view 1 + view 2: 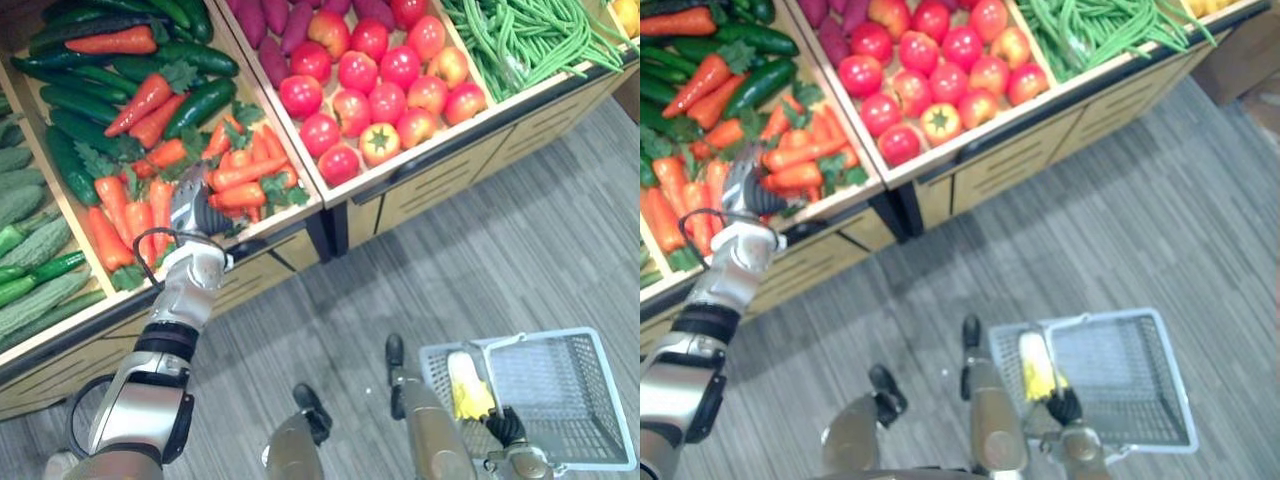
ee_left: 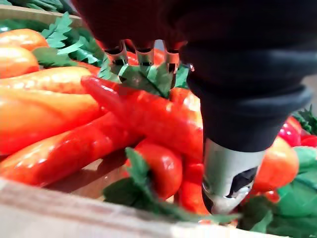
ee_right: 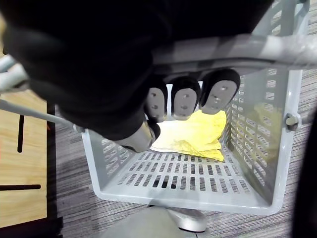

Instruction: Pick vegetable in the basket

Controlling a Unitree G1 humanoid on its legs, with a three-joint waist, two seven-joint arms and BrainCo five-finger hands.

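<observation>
Carrots [image 1: 245, 170] and tomatoes [image 1: 357, 72] in wooden display bins [image 1: 440, 180] over grey floor [image 1: 500, 270]

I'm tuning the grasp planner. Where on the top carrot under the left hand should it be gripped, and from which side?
Grip the top carrot around its thick orange middle, coming from above with the left hand. It lies on top of the carrot pile with its upper side free; its leaves look too flimsy to hold.
</observation>
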